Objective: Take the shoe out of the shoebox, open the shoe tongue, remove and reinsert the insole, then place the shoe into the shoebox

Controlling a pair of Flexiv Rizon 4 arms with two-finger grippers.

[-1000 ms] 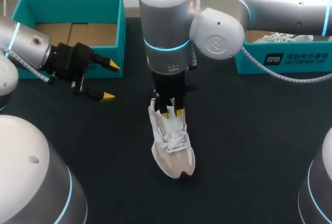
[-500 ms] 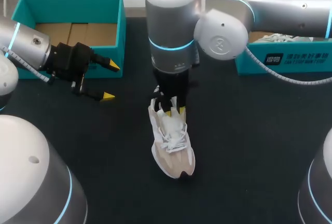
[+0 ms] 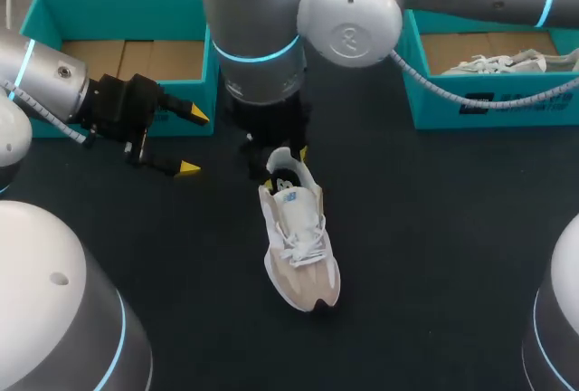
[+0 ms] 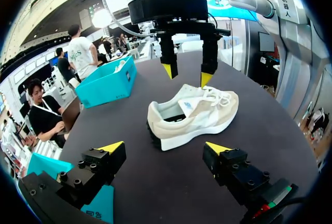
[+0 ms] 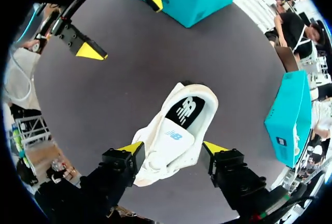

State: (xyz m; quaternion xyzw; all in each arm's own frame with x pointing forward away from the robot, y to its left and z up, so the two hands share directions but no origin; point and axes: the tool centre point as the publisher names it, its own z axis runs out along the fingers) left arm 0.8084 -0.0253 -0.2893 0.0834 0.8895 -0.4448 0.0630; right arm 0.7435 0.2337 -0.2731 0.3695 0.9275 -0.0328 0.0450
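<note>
My black table fills the view, and my right arm crosses in from the right side to its middle, wrist pointing straight down. My left arm sits low at the left, in front of the open teal shoebox, whose brown cardboard floor shows. A second teal box stands at the far right with another pale shoe lying inside.

The shoe I am working on is out of both boxes, upright on its sole near the table's middle, toe towards me and heel under the right wrist.

The right gripper hangs above the heel end, fingers wide apart and holding nothing. From the left wrist one yellow tip seems very near the tongue, though I cannot say whether it touches.

The left gripper is also spread wide and empty, over bare table just beside the left box and well apart from the shoe.

The dark insole lies inside the shoe, visible through the heel opening
</note>
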